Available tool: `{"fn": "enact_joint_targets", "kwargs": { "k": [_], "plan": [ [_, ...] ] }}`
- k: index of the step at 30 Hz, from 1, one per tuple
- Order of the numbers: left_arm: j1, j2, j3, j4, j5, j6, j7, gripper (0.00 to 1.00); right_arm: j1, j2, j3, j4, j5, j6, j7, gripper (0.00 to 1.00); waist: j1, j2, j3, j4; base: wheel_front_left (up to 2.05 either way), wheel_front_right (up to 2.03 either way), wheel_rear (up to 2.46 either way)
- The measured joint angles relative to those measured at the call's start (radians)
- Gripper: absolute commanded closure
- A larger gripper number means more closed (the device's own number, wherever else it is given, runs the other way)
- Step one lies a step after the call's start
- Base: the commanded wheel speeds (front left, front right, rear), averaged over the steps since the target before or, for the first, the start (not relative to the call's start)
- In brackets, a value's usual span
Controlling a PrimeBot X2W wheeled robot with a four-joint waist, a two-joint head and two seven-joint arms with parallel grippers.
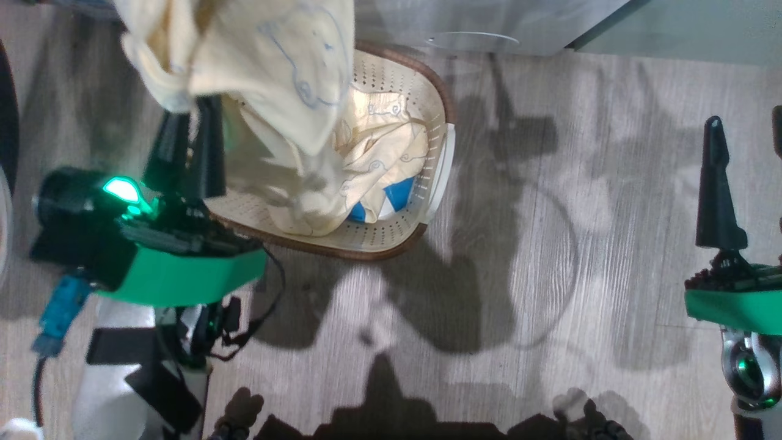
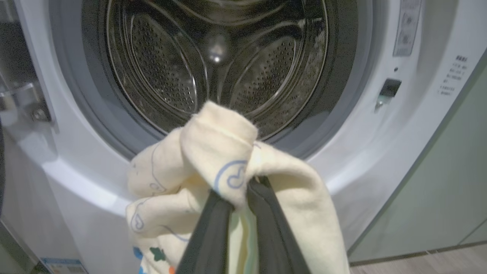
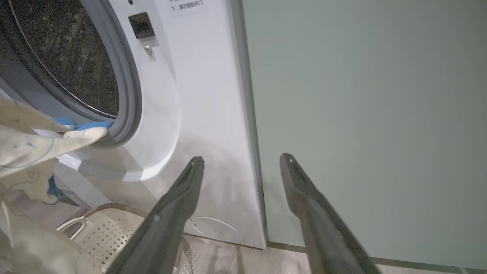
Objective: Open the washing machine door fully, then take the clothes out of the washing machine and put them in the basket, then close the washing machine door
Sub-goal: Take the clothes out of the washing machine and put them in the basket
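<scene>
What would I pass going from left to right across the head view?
The left fingers pinching a yellow garment, then the basket with more clothes inside, then bare floor, then the right fingers, spread open.

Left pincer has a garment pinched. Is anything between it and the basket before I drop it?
Nothing visible blocks it. The garment in the left pincer hangs over the open top of the basket. Inside lie other clothes, with room left. The right pincer stands open, well off to the side.
</scene>
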Motion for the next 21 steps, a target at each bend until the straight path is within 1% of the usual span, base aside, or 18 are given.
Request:
{"fn": "enact_joint_targets", "kwargs": {
  "k": [7,13,17,21],
  "plan": [
    [0.032,-0.002,-0.017,0.163,-0.005,-0.034,0.0,1.0,0.0,0.0,0.004,0.006,0.0,0.0,0.0,0.0,0.0,0.0,-0.007,-0.025,0.0,0.0,0.0],
    [0.022,-0.002,-0.046,0.424,-0.027,-0.078,0.0,1.0,0.0,0.004,0.012,0.013,0.001,0.0,0.0,0.0,0.0,0.0,-0.011,-0.049,0.0,0.0,0.0],
    [-0.043,0.006,-0.059,0.62,-0.026,-0.099,0.001,1.0,-0.001,0.013,0.021,0.015,0.003,0.0,0.0,0.0,0.0,0.0,-0.007,-0.068,0.0,0.0,0.0],
    [-0.144,0.032,-0.063,0.768,-0.025,-0.112,0.001,1.0,-0.002,0.023,0.024,0.016,0.011,0.0,0.0,0.0,0.0001,0.0,0.001,-0.096,0.0,0.0,0.0]
  ]
}}
